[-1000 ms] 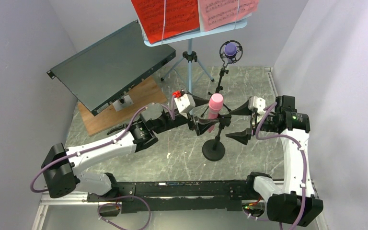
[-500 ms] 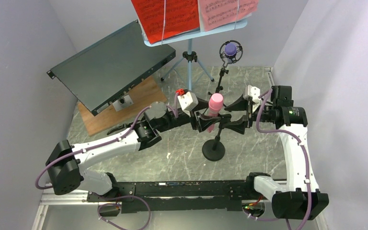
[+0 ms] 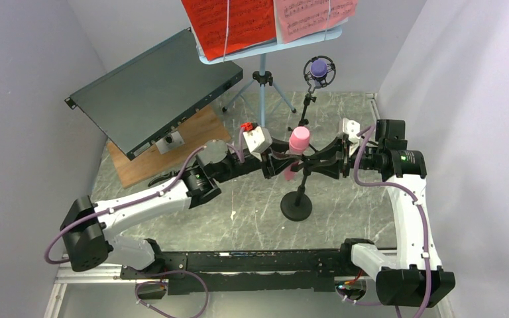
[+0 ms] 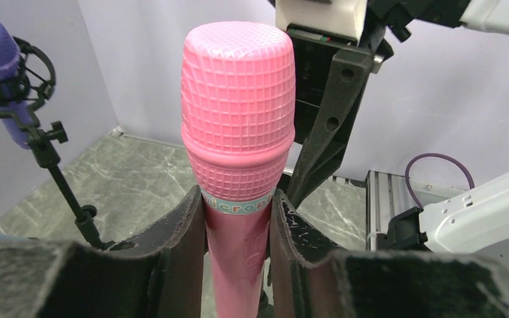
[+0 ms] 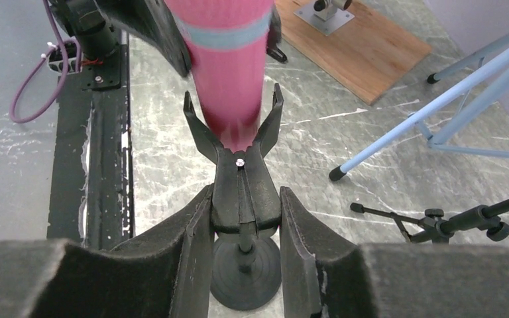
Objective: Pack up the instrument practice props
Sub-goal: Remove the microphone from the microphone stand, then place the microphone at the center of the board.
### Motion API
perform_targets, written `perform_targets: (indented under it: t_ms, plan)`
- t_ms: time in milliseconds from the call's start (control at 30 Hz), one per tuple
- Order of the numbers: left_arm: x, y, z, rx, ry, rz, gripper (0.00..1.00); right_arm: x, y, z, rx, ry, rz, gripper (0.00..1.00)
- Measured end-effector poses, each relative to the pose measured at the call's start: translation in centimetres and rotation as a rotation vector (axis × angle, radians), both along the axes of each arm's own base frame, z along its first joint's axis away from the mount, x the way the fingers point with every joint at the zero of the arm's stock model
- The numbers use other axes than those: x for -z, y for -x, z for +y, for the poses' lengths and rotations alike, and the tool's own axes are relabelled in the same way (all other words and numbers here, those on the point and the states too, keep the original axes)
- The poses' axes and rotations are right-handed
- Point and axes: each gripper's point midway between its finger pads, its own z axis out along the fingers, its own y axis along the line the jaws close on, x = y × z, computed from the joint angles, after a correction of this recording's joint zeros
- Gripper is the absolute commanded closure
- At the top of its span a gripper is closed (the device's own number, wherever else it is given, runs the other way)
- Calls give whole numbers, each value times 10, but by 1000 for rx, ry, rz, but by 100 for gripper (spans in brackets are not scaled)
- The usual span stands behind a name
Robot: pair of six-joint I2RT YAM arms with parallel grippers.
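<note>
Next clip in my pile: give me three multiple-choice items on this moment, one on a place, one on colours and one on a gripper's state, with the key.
1. Where is the purple microphone?
A. lying flat on its side
B. in a ring cradle atop the taller black stand, farther from the arms than the pink microphone
C. held between robot fingers

2. Which colours are the two pages seen on the music rack from above?
A. green and yellow
B. white and blue
C. red and pink

3. The left gripper is:
A. closed on the pink microphone's handle
B. wide open, clear of everything
C. holding a page

Key: B, the black ring surrounds it on top of the rear stand. C, a red page sits beside a pink page. A, the left wrist view shows both fingers against the handle just under the head.
</note>
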Motion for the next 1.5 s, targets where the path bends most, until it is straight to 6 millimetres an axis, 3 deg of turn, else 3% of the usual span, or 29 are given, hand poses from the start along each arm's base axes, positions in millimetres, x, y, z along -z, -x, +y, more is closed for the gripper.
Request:
perform_targets:
  t_ms: [100, 133, 267, 333, 500, 700, 800, 933, 1000, 1133, 1333, 1500]
  plan:
    - [-9, 5, 11, -9, 5, -24, 100, 1, 1, 0, -5, 0, -6, 75]
    - [-13, 8, 16, -10, 8, -32, 100, 0, 1, 1, -7, -2, -8, 67]
    - [-33, 18, 32, -11, 31, -67, 100, 2, 5, 1, -18, 3, -17, 12]
    - [-39, 23, 39, -9, 34, -71, 100, 4, 7, 0, -24, 14, -25, 2]
    - [-35, 28, 46, -6, 6, -42, 100, 3, 13, -1, -27, 38, -27, 1]
    - [-29, 31, 47, 7, -41, 48, 100, -31, 17, -5, -13, 67, -83, 1]
    - [-47, 36, 48, 27, -19, 69, 100, -51, 22, -5, -10, 66, -108, 1]
    - [-87, 39, 45, 51, 50, 69, 100, -76, 28, -2, -2, 40, -107, 1]
    - [-108, 37, 40, 60, 87, 69, 100, -88, 31, 0, -5, 12, -92, 1]
    - [-132, 28, 23, 75, 140, 84, 100, -107, 37, 7, -24, -72, -18, 1]
    - [-121, 4, -13, 63, 156, 159, 100, -123, 34, 11, -35, -147, 75, 7]
    - [-108, -3, -30, 42, 153, 205, 100, -125, 28, 12, -27, -164, 109, 25]
